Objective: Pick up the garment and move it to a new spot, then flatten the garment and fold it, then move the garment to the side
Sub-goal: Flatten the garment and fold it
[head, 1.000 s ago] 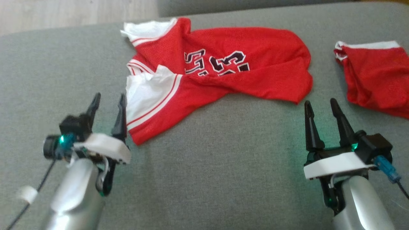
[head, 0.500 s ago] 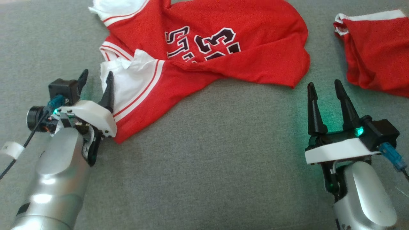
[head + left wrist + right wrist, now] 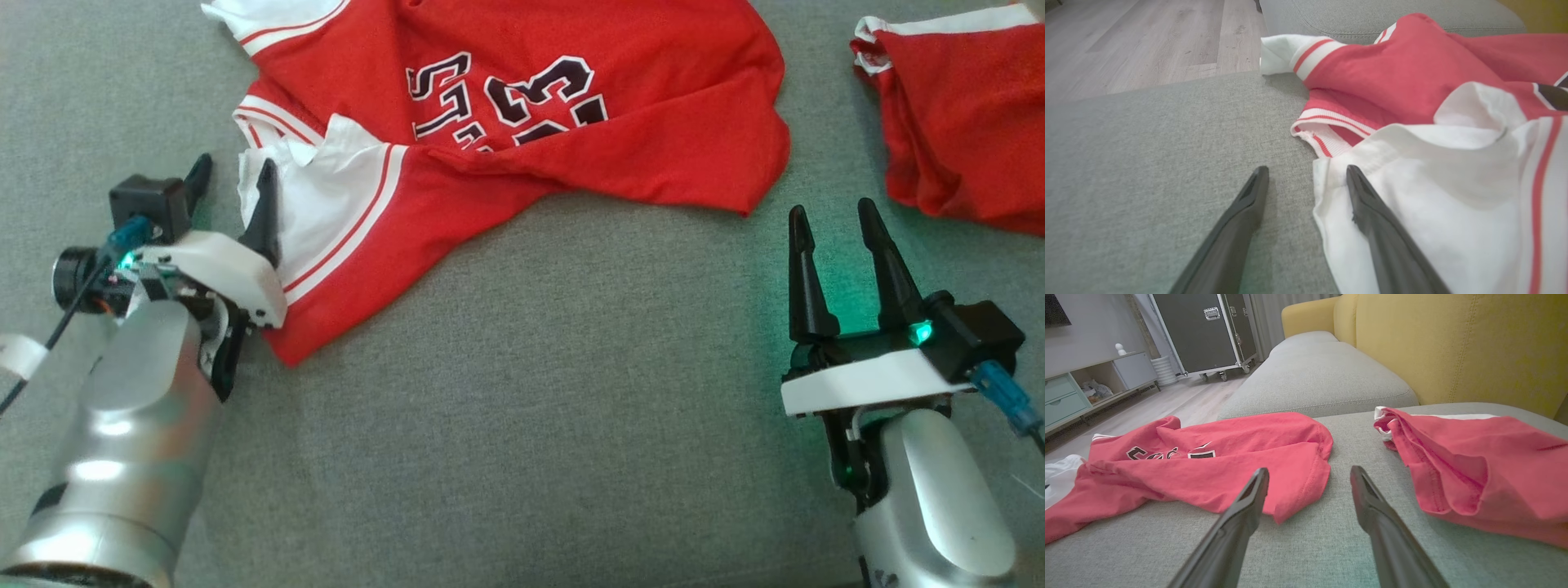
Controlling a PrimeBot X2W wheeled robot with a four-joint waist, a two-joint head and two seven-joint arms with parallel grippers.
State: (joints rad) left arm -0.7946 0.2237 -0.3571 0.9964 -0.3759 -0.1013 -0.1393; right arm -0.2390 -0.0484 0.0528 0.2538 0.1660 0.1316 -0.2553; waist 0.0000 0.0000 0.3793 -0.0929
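Note:
The garment is a red jersey with white sleeves and dark numbers, lying crumpled on the grey sofa cushion. My left gripper is open at the jersey's left edge. One finger lies over the white sleeve and the other over bare cushion. The left wrist view has that gripper straddling the sleeve's edge, with nothing pinched. My right gripper stands open on the cushion, just below the jersey's right corner and apart from it. In the right wrist view this gripper points at the red hem.
A second red garment lies bunched at the far right, close to my right gripper's outer finger; it is also in the right wrist view. A yellow backrest rises behind the cushion. Wooden floor lies beyond the cushion's far edge.
The head camera has tilted, so the whole picture shifted. My left gripper has come forward until one finger covers the white sleeve's edge. Both grippers remain open.

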